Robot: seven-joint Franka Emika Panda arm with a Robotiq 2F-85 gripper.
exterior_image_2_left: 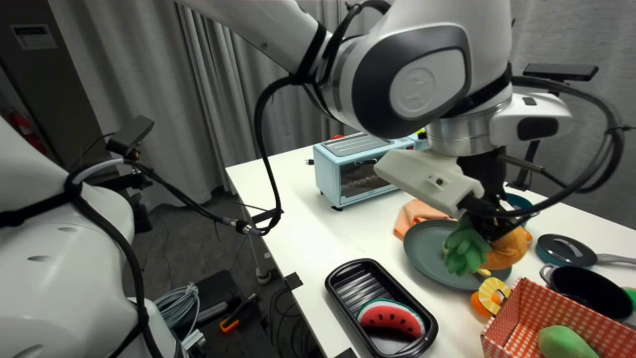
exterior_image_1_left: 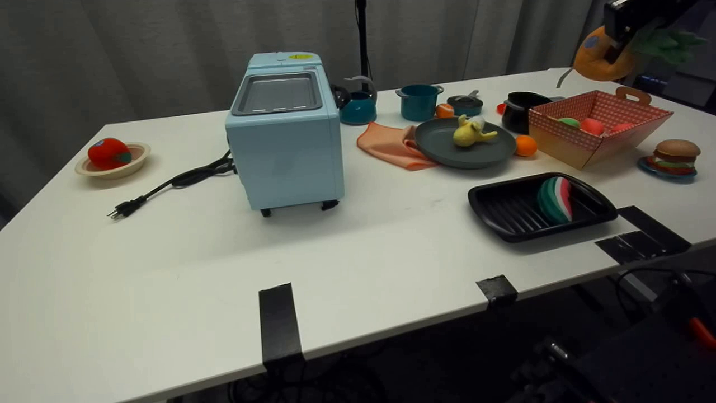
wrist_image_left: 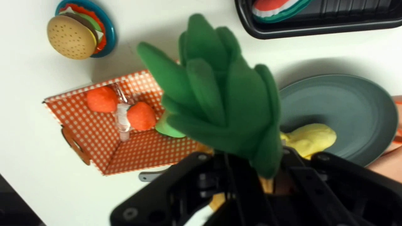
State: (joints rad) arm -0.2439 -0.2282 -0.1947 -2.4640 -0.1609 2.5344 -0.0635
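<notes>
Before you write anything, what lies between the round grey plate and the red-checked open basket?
A round orange fruit lies there, visible in both exterior views.

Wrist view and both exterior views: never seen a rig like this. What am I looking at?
It's a white robot arm reaching over a white table. Both exterior views look on from outside the robot; the wrist view rides on the arm, looking down past its black hand. That hand is closed on an orange plush toy with green leaves, held above the table. On the table, among others: a black tray with a toy watermelon slice in it, a gray plate bearing a yellow toy, a checkered box, a toy burger, and a light-blue toaster oven.
</notes>
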